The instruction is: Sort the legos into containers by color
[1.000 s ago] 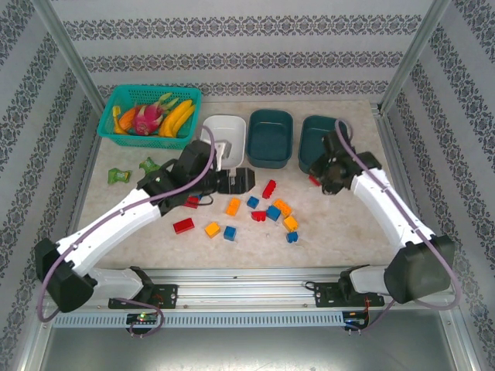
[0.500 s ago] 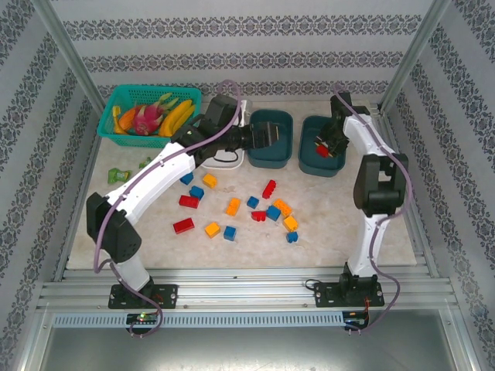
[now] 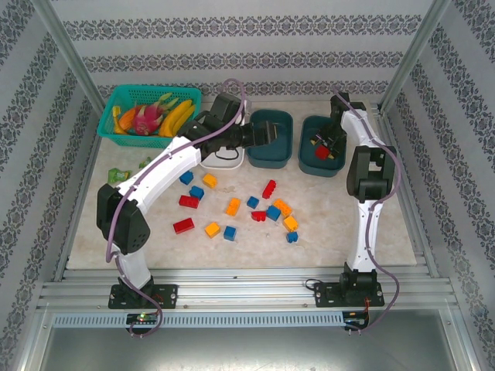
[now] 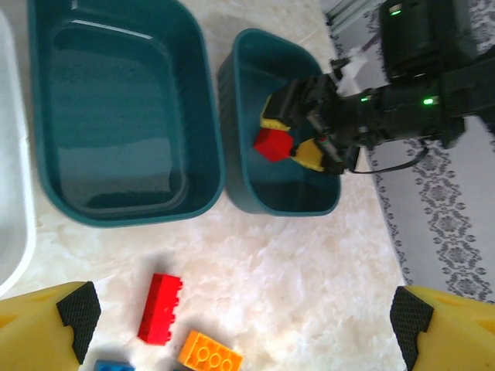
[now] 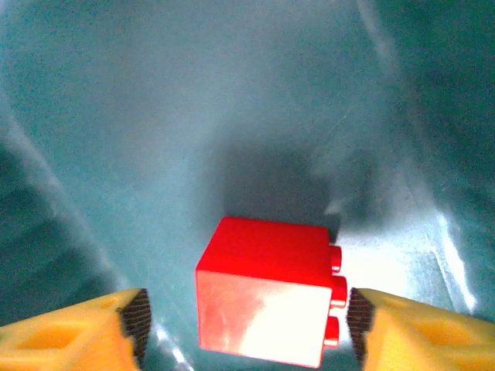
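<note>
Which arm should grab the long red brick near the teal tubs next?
Left. The left hand is open, empty and above the middle teal tub. The right hand is down in the right teal tub with a square red brick between its fingers.

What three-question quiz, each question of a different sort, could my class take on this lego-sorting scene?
1. True or false: the middle teal tub holds several bricks.
2. The brick between the fingers of the right gripper is: A blue, B red, C orange.
3. Fill in: the left gripper has its jaws ____.

Key: 1 false, that tub is empty. 2 B, red, and it is in the right teal tub. 3 open.
</note>
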You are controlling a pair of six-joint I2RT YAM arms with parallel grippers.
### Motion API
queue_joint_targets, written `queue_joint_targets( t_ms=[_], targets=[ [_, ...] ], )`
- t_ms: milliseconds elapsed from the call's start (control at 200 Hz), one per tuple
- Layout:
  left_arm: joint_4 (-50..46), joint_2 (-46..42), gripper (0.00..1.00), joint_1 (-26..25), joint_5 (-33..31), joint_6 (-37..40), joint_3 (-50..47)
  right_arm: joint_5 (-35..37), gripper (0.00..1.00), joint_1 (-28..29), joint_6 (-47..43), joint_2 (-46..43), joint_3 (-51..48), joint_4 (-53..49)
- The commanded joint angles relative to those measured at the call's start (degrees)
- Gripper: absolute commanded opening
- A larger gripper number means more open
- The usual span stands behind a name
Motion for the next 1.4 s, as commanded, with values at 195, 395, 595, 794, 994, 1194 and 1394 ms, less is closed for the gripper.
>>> queue_joint_targets(
  t_ms=[195, 395, 595, 794, 994, 1194, 1394],
  targets=[
    [-8.8, -14.5, 0.96, 7.6, -4.9, -4.4, -11.7, 0.4, 0.72, 5.7, -3.2, -27.2, -8.7, 4.5],
    [-13.1, -24.5, 0.94, 15.3, -5.7, -3.4, -24.9, 0.8, 0.7, 14.8, -4.4, -49.7, -32.7, 16.9],
    [-15.8, -27.6, 0.89, 19.7, -9.3, 1.9, -34.6, -1.9, 0.71, 29.0, -7.5, -67.1, -57.3, 33.6],
    [-14.1, -20.4, 0.83, 21.5, -12.7, 13.1, -36.4, 0.0, 0.71, 41.3, -8.1, -72.4, -73.0, 49.1],
    [-11.9, -10.4, 0.75, 22.6, -15.0, 22.1, -31.6, -1.9, 0.71, 43.5, -6.1, -68.0, -73.6, 51.0],
    [-9.9, -1.4, 0.71, 22.6, -15.9, 30.2, -26.4, -2.2, 0.72, 43.3, -6.8, -66.1, -71.9, 50.5],
    [-8.1, 4.5, 0.72, 22.5, -17.6, 35.4, -23.4, -2.8, 0.71, 43.0, -5.4, -65.0, -71.3, 49.8]
  ],
)
